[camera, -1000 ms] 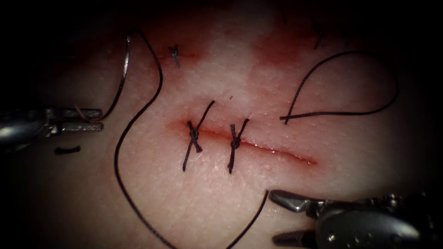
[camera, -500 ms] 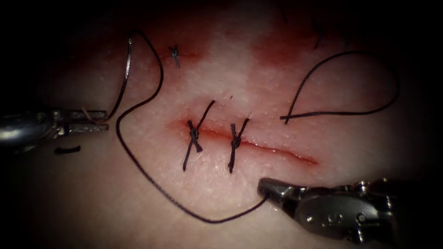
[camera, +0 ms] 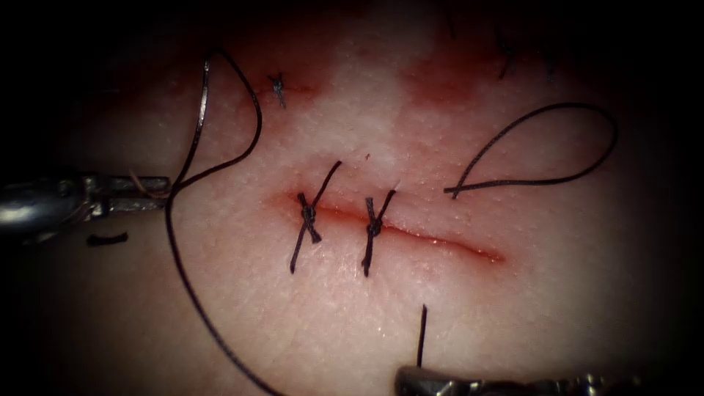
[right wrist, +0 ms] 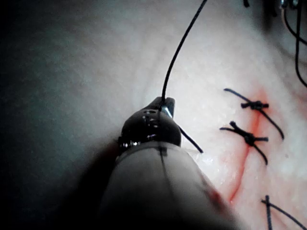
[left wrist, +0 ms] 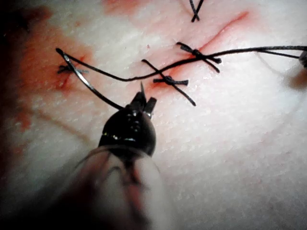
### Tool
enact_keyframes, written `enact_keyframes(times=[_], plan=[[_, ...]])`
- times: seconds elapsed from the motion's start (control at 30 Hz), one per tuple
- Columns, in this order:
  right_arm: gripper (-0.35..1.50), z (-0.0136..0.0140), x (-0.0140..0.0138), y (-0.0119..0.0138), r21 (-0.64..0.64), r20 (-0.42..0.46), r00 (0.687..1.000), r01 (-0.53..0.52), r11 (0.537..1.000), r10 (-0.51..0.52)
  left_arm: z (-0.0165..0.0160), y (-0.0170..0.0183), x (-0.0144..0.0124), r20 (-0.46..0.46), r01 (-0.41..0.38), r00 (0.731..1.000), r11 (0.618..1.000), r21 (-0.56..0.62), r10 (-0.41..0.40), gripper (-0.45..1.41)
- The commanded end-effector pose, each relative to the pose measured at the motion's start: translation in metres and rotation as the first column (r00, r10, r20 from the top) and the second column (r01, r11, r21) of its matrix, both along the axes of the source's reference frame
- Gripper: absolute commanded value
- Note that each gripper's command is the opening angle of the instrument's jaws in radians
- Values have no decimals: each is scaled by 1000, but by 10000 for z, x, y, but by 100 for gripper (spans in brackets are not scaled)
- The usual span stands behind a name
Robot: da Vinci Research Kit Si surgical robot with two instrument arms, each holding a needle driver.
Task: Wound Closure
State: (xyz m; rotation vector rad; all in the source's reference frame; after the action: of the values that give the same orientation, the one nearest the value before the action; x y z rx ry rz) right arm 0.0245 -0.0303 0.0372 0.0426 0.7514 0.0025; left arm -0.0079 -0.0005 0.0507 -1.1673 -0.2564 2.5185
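The left tool (camera: 158,192) holds the needle (camera: 196,121) near its lower end, jaws clamped, out at 9 o'clock, left of the cut (camera: 411,233); the needle arcs free above the tissue (camera: 308,323). In the last second the right tool (camera: 425,380), shut on the thread (camera: 176,253), has dropped back toward 6 o'clock, drawing the slack loop taut. 2 stitches (camera: 341,218) sit tied; the cut's right part lies open.

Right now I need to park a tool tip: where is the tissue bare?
Bare: tissue right of the right end effector's thread, below the cut. Crowded: left, around needle and left end effector.
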Motion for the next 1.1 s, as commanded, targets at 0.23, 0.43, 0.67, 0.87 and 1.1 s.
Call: enact_keyframes(times=[0.23, 0.43, 0.67, 0.87, 1.1], plan=[[-35, -51, 37, -44, 62, -65, 988, 145, 988, -141, 6, -3, -6, 2, -1, 1000, 1000, 1, 1, -45], [138, -35, 26, 6, -115, -168, 984, 38, 993, -57, 6, -4, -5, 2, -5, 1000, 1000, -3, 5, -45], [148, 1, -7, 44, -176, -176, 984, -19, 984, -13, 7, -3, -5, 0, -11, 1000, 1000, -12, 11, -45], [146, 43, -16, 61, -200, -159, 987, -42, 979, 10, 7, -3, -6, -1, -9, 1000, 1000, -13, 9, -45], [146, 90, -11, 61, -234, -130, 991, -33, 972, 2, 9, -5, -9, 3, -11, 1000, 1000, -12, 11, -45]])
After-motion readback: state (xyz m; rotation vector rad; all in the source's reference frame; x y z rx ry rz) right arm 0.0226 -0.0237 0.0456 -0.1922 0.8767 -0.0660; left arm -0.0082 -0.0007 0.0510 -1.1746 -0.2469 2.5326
